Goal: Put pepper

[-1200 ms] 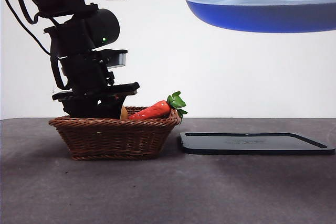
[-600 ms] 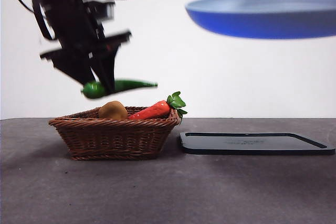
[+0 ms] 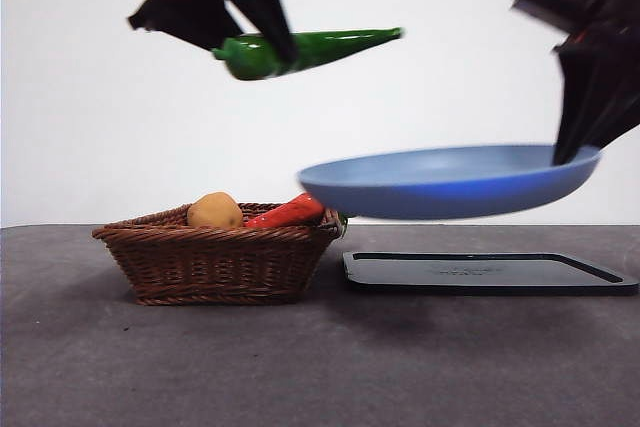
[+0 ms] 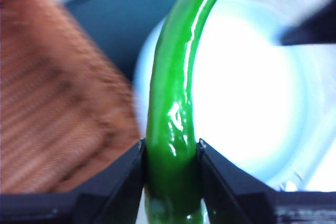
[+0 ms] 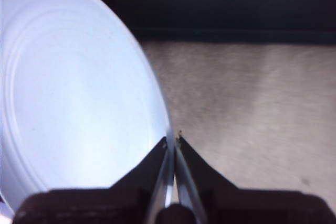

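Since half a second ago, the left gripper (image 3: 272, 47) has carried the pepper (image 3: 320, 48) from just above the basket (image 3: 215, 259) up to the top of the front view, while the blue plate (image 3: 450, 179) has dropped from the top of the frame to hang low, above the black tray (image 3: 488, 273). Front view: the pepper lies nearly level in the air at about 11 o'clock, tip toward 3 o'clock, high above the plate's basket-side rim; the right gripper (image 3: 578, 147) grips the plate's rim at 3 o'clock. A potato (image 3: 215, 211) and a red-orange vegetable (image 3: 290, 212) rest in the basket on the grey table (image 3: 320, 367). Left wrist view: the jaws pinch the pepper's (image 4: 176, 124) thick end from both sides, its slender tip reaching out over the pale plate (image 4: 247, 103), with the basket (image 4: 58, 114) to one side. Right wrist view: the jaws are pressed onto the thin rim of the plate (image 5: 79, 98), which they hold edge-on over the table (image 5: 252, 114).
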Tool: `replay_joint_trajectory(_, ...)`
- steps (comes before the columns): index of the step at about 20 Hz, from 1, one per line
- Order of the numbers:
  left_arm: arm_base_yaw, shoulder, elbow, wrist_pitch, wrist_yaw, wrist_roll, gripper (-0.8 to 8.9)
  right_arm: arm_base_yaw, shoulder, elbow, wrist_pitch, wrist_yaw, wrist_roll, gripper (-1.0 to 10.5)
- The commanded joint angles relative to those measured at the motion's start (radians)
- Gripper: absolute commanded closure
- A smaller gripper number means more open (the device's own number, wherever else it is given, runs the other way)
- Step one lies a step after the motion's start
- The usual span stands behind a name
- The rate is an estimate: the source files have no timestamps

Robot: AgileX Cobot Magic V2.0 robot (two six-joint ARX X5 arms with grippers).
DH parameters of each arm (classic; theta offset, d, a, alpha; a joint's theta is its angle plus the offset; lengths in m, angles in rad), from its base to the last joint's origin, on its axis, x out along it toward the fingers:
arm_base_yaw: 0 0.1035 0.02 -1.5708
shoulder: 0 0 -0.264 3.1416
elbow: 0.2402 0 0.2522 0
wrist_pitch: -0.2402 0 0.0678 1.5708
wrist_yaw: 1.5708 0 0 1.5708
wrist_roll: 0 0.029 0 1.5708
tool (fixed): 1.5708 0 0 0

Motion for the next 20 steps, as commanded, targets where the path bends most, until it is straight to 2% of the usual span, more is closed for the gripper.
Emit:
replay_joint_trajectory(1, -0.058, 0.024, 0.019, 0.012, -0.019, 0.005, 6.77, 0.04, 0.034, 0.023, 0.037, -0.008, 0.065, 9.4)
replay_joint_trajectory(5, -0.114, 0.082, 0.018, -0.031, -0.131, 0.065, 6.77, 0.088, 0.039, 0.023, 0.067, -0.009, 0.088, 9.4)
replay_joint_trajectory(11, -0.117, 0.22, 0.018, -0.004, -0.128, 0.055, 6.77, 0.105, 0.039, 0.023, 0.058, -0.013, 0.091, 9.4)
replay_joint_trajectory(15, -0.126, 0.232, 0.018, 0.023, -0.122, 0.053, 6.76, 0.105, 0.039, 0.023, 0.057, -0.061, 0.087, 9.4)
replay_joint_trajectory(20, -0.129, 0.232, 0.018, 0.012, -0.122, 0.053, 6.72, 0.104, 0.039, 0.023, 0.057, -0.061, 0.078, 9.4)
